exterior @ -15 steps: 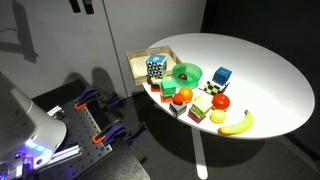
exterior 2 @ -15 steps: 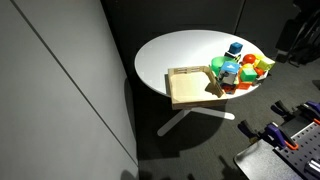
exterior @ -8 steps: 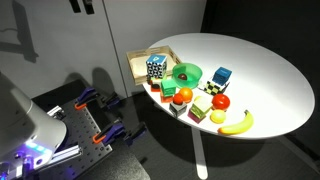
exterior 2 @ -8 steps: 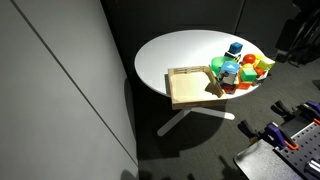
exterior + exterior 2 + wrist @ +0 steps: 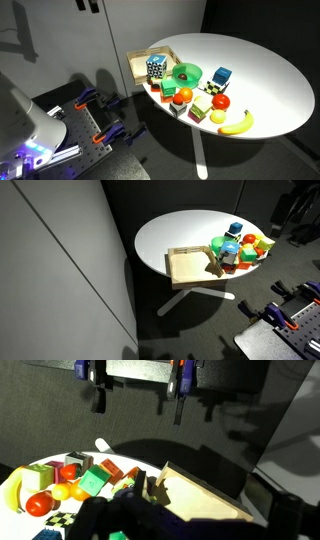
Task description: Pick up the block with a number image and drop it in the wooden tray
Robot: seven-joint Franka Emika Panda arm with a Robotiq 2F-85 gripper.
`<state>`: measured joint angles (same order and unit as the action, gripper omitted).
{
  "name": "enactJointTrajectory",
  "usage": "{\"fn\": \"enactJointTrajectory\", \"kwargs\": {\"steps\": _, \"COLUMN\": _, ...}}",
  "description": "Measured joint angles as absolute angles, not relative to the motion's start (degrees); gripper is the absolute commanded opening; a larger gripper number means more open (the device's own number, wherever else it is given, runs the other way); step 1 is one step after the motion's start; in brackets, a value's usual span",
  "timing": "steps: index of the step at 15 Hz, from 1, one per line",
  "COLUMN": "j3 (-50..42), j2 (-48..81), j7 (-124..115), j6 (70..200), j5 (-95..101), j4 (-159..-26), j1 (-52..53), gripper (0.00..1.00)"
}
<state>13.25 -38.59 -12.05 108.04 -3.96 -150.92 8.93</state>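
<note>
The small cube with busy black-and-white patterned faces [image 5: 156, 68] stands at the left end of the round white table [image 5: 262, 70], just beside the shallow light-tan wooden tray [image 5: 137, 65]; whether it touches the tray's rim I cannot tell. On its right sits the round green dish [image 5: 185, 73]; farther right stands a blue cube with a small picture face [image 5: 221, 77]; nearer lie an orange fruit [image 5: 183, 96], a red tomato [image 5: 220, 101], yellow-green blocks [image 5: 200, 109] and a yellow banana [image 5: 237, 123].

The dark gripper [image 5: 88, 7] hangs high at the top edge of an exterior view, well apart from the table and left of it; two fingers show there with a gap between them, so the claw looks parted and empty, though the frame cuts it short.

From the claw the patterned cube lies down and to the right; being a cube it has no long axis, so any square approach to two opposite faces should do. The tray side is crowded, so closing across the faces that look along the rim seems the safer choice. In the wrist view the tray [image 5: 205, 495] shows, but the cube is lost behind a dark blur.
</note>
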Motion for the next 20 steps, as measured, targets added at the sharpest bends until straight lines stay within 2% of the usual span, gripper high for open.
{"fn": "enactJointTrajectory", "kwargs": {"steps": 20, "j3": 5.6, "j2": -21.9, "j7": -0.8, "j6": 120.1, "j5": -3.0, "j4": -142.6, "j1": 7.0, "gripper": 1.00}}
